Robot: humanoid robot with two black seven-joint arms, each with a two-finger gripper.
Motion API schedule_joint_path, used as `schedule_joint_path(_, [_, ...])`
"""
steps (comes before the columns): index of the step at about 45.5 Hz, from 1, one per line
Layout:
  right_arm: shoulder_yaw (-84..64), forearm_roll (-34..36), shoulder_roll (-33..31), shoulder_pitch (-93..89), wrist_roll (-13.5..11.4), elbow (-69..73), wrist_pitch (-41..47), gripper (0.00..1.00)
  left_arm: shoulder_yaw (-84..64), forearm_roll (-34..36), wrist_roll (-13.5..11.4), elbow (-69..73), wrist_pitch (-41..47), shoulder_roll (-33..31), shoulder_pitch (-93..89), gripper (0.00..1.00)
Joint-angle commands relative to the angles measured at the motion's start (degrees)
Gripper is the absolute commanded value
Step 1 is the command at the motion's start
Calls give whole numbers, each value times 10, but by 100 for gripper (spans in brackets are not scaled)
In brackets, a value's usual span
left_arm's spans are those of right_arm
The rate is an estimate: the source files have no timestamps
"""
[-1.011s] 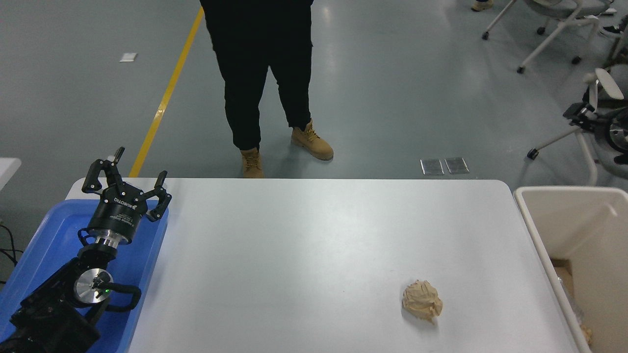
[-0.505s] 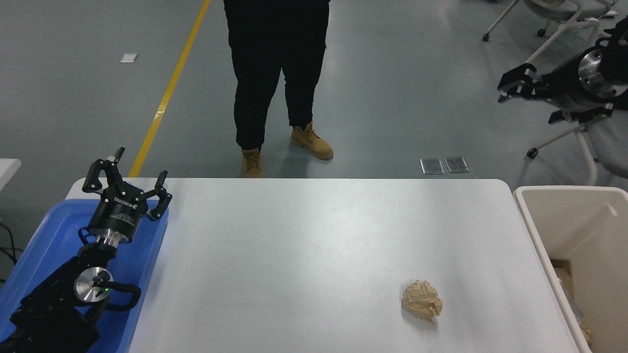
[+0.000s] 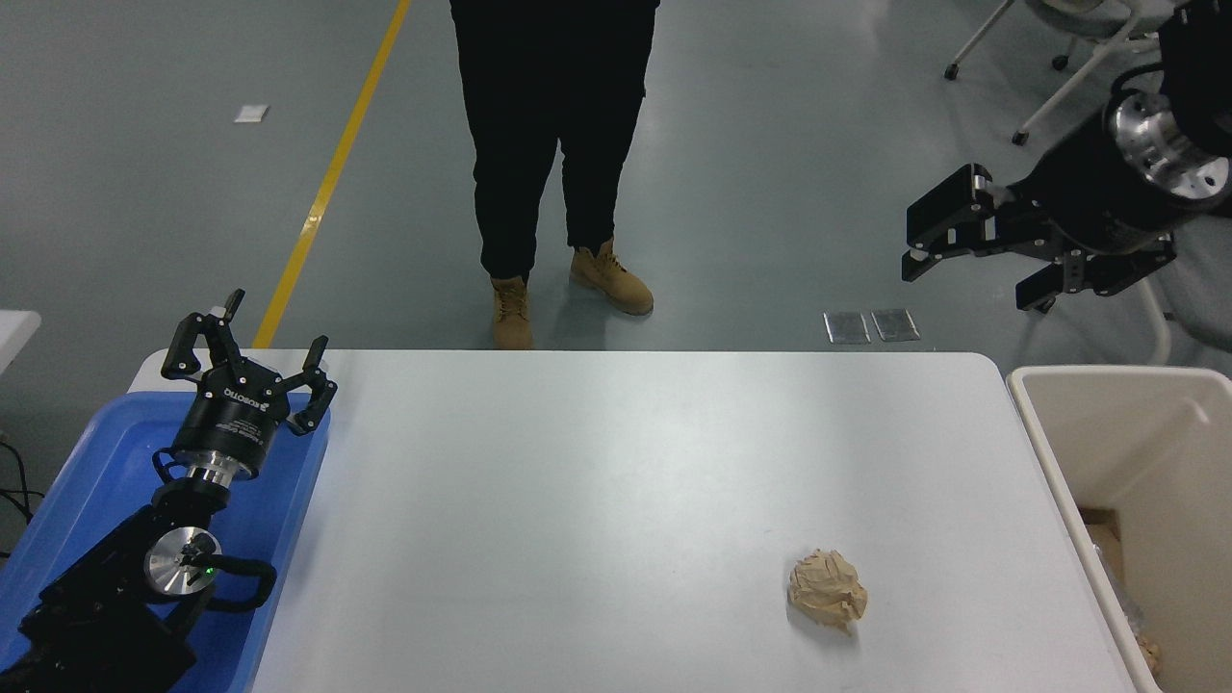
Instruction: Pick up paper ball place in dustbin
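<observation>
One paper ball (image 3: 828,602) lies alone on the white worktop (image 3: 597,481) at about five o'clock, well apart from the cream dustbin (image 3: 1059,481) at the worktop's three o'clock edge. Up at two o'clock, the right pincer (image 3: 972,265) hangs beyond the far edge with fingers spread wide, holding nothing. At eight o'clock the left pincer (image 3: 248,361) sits parked over a blue tray (image 3: 87,452), fingers parted and empty.

White table (image 3: 597,462), paper ball (image 3: 828,590) near right, blue tray (image 3: 87,462) far left
</observation>
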Motion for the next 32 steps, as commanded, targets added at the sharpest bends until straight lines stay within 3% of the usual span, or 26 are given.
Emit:
schedule_joint_path(1, [-1, 2, -1, 16, 0, 19, 12, 100, -1, 0, 0, 0, 0, 0, 0, 98])
schedule_joint_path(32, [-25, 17, 52, -149, -2, 16, 0, 100, -1, 0, 0, 0, 0, 0, 0, 98])
